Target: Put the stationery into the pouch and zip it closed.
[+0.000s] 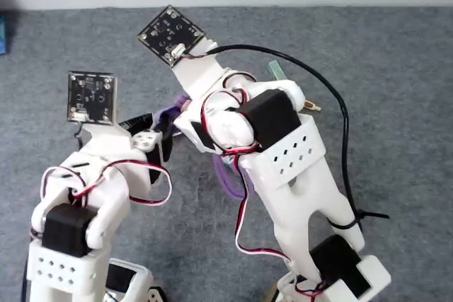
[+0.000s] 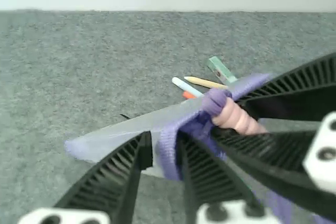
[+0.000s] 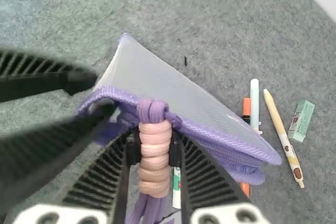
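Note:
A purple pouch (image 3: 157, 85) with a pale mesh side is held up off the grey table between both grippers. My left gripper (image 2: 164, 146) is closing on the pouch's purple edge (image 2: 169, 153). Shut on the pink ribbed zipper pull (image 3: 155, 150), my right gripper (image 3: 155, 141) sits at the pouch's top seam. From above, the pouch (image 1: 175, 112) peeks out between the two wrists. On the table beyond lie a green eraser (image 3: 301, 121), a yellow pencil (image 3: 281, 129), a white pen (image 3: 254, 103) and an orange pen (image 3: 245, 109). Another pen (image 3: 177, 179) lies under the pouch.
The pouch's purple strap (image 1: 228, 175) hangs down beside the right arm. A black cable (image 1: 333, 104) arcs over the table on the right. Grey carpet-like table surface (image 1: 396, 54) stretches open to the right and far side.

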